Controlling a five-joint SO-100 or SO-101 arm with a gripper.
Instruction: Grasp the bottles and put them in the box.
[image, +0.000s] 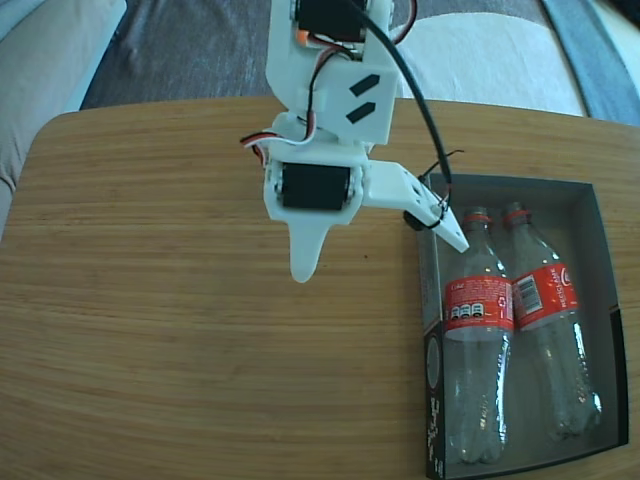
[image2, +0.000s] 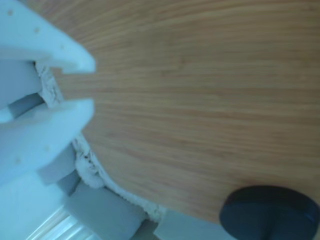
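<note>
Wood-grain bench (image: 160, 330) with rounded corners fills most of the fixed view, with grey cloth and a pale cushion beyond its far edge at 12 o'clock. At 4 o'clock on the bench sits the box (image: 597, 250), black outside with white print on its near left wall and grey inside. Both bottles lie flat in it side by side, necks toward 12 o'clock and bases toward 6 o'clock. The left bottle (image: 478, 340) lies just beside the left wall; the right bottle (image: 548, 330) lies beside it, and the two look to be touching along their labelled middles. Each has a red label and a red ring at the neck.

The white arm (image: 325, 110) comes in from 12 o'clock, and the jaws (image: 382, 257) hang over the bench just left of the box, spread wide with nothing between them: one finger points toward 6 o'clock, the other reaches out toward 4 o'clock, its tip over the neck of the left bottle.

In the wrist view the two white fingers (image2: 55, 130) sit at 9 o'clock over bare wood, a small gap between them, and a dark round thing (image2: 270, 212) shows at 5 o'clock
</note>
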